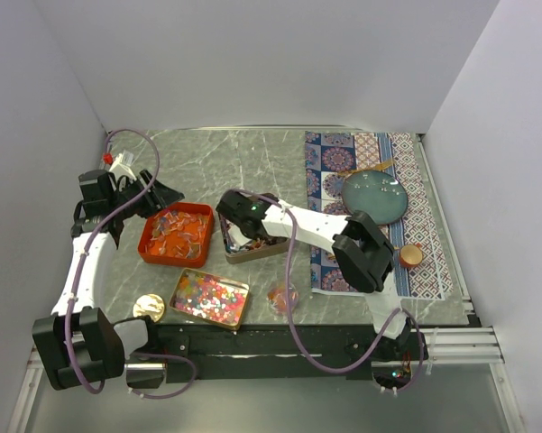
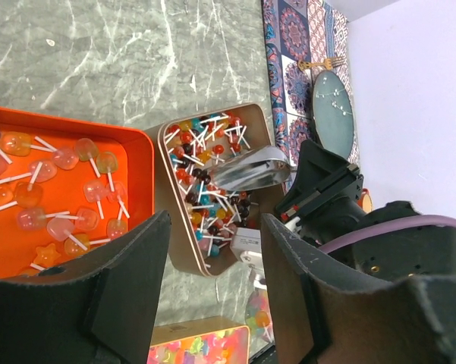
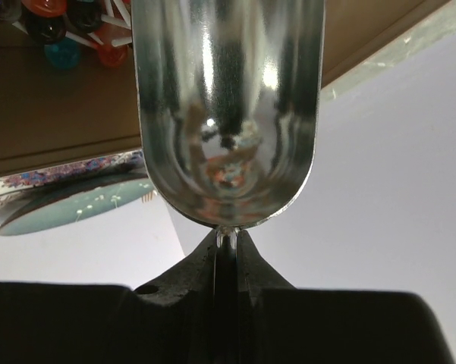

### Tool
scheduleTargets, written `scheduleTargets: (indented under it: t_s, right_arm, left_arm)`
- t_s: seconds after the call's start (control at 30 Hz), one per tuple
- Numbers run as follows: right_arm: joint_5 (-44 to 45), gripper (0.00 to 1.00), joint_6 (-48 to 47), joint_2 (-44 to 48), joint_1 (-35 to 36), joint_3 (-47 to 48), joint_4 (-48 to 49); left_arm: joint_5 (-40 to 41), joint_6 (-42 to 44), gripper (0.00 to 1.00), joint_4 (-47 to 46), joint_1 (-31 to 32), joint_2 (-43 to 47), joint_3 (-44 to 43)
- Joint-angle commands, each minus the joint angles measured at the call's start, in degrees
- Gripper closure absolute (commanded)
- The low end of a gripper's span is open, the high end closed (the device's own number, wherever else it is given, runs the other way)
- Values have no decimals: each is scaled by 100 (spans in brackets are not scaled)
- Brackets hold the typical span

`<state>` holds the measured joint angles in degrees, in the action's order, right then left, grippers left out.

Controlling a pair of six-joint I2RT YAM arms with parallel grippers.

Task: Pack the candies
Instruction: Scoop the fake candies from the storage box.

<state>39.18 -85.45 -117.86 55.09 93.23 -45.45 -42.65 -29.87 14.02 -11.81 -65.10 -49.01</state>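
The candies lie in three containers. Flat lollipops fill an orange tray [image 1: 175, 234] [image 2: 68, 189], small round lollipops a brown tin [image 1: 252, 242] [image 2: 209, 178], and bead-like multicoloured pieces a gold tin [image 1: 209, 298] [image 2: 201, 346]. My right gripper [image 1: 242, 211] [image 3: 228, 241] is shut on the handle of a shiny metal scoop [image 2: 250, 168] [image 3: 228, 106], held over the brown tin. My left gripper [image 1: 159, 191] [image 2: 212, 303] hangs open and holds nothing, above the orange tray's far left corner. A small clear bag of candies [image 1: 282, 296] lies near the front edge.
A teal plate [image 1: 376, 196] [image 2: 332, 102] rests on a patterned mat [image 1: 343, 158] at the right, with a gold fork [image 2: 324, 63] behind it. A small orange cup [image 1: 411, 254] stands on the mat's front right. A round gold lid [image 1: 149, 307] lies front left. White walls enclose the table.
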Motion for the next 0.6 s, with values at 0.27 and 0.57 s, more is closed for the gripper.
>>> scheduleTargets:
  t_s: [0.27,0.57]
  right_arm:
    - [-2485,100,-2784,-52,-51,-15,-773]
    - [-2398,100,-2740,27,-270,-200,-597]
  left_arm:
    - [196,34,43,-101,-58,-64,-12]
    - [609,78,94,337,-40,-90,585]
